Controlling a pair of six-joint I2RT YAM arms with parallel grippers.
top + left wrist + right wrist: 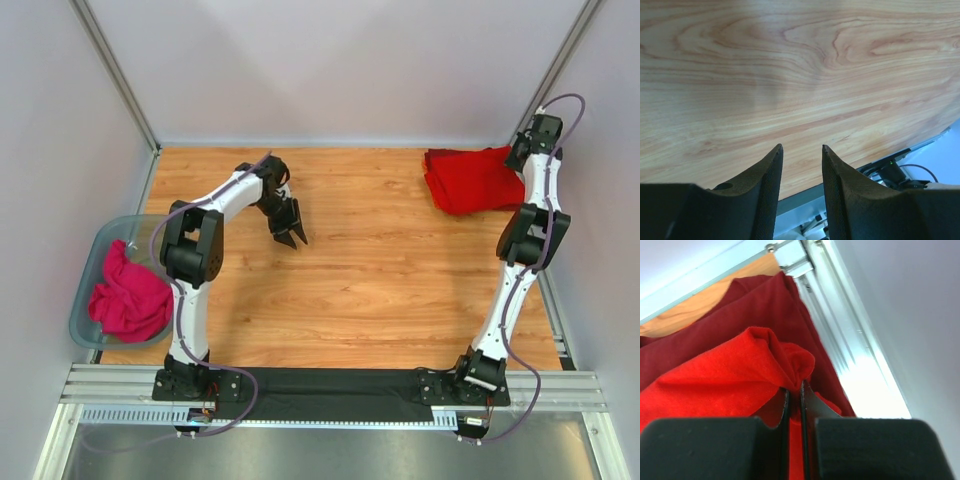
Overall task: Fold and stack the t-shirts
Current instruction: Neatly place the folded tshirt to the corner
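Far right, the right gripper (795,390) pinches the bright red t-shirt (715,380) on top of the maroon t-shirt (740,305). The left gripper (801,152) is spread, empty. This stacking step looks nearly done; next, let go gently.

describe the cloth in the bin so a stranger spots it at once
At the left edge of the wooden table sits a clear plastic bin. The crumpled pinkish-red cloth lies inside it, unlike the folded red shirts in the far right corner.
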